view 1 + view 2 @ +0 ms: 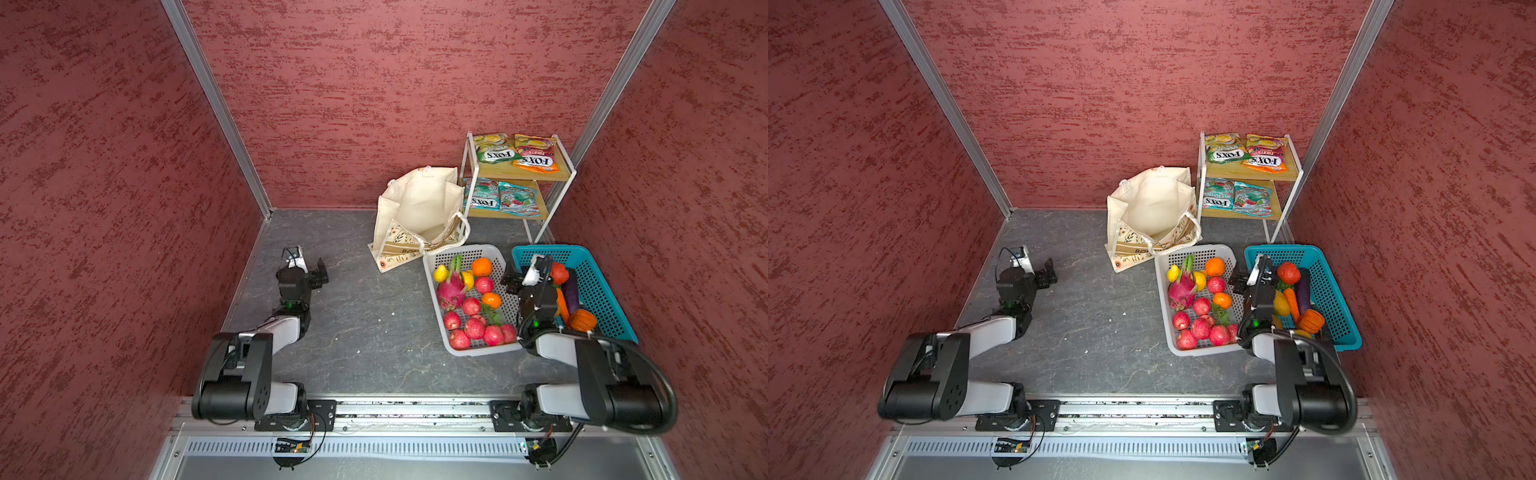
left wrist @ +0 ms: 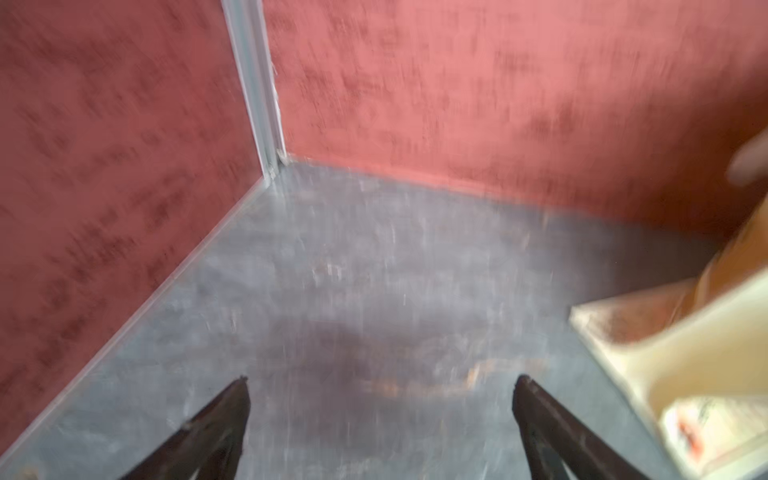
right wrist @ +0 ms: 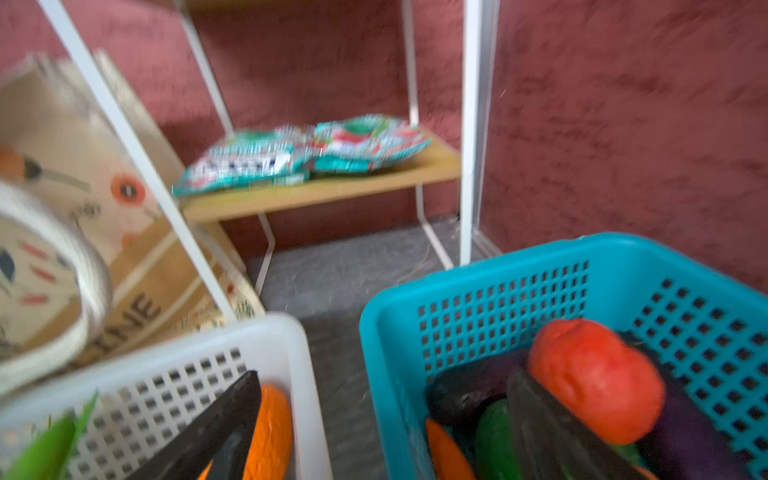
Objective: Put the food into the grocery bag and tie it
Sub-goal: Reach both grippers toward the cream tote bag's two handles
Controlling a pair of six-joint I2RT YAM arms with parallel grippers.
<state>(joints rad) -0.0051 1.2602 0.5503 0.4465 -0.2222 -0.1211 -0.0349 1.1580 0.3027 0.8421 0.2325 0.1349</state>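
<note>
The cream grocery bag [image 1: 419,208] [image 1: 1152,208] stands open near the back wall. In front of it a grey basket [image 1: 465,250] holds a pink dragon fruit [image 1: 451,286], red apples [image 1: 473,328] and oranges. A teal basket [image 1: 602,291] holds a red tomato [image 3: 594,378] and a purple eggplant [image 1: 572,293]. Green [image 1: 494,149] and orange [image 1: 534,157] FOX'S packets lie on the rack's top shelf. My right gripper [image 1: 513,280] [image 3: 384,374] hangs open, straddling the gap between the two baskets. My left gripper [image 1: 315,275] [image 2: 382,379] is open above bare floor, left of the bag.
A white wire rack [image 1: 469,174] with two wooden shelves stands in the back right corner; teal packets [image 3: 299,153] lie on its lower shelf. Red walls close in on three sides. The grey floor [image 1: 365,316] stretches between the arms.
</note>
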